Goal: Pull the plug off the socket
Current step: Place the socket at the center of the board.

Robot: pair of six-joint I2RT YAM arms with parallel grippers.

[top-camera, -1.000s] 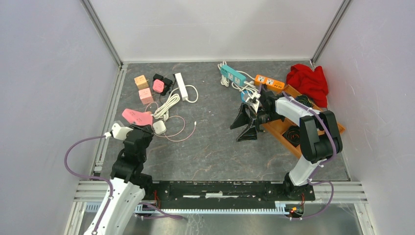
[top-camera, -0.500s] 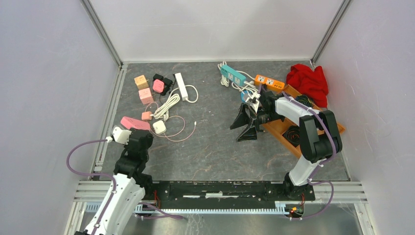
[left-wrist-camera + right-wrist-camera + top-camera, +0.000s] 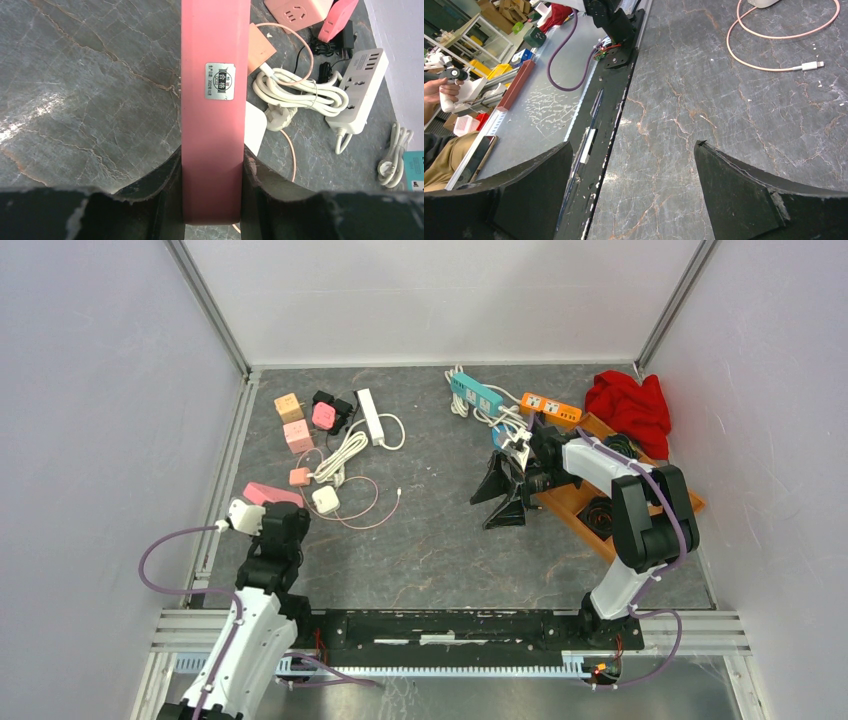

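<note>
Jutting pink socket bar, silver-stickered

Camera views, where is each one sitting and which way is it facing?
Top external: fixed above and behind the bases, looking down on the table; the left arm and right arm both show.
Left wrist: on the left arm's wrist, looking along its jaws, shut on the pink power strip, toward the white power strip.
Right wrist: on the right arm's wrist, looking low across the table toward the near rail; its open jaws frame the bottom.
Shared: top and left wrist both show the pink power strip.
</note>
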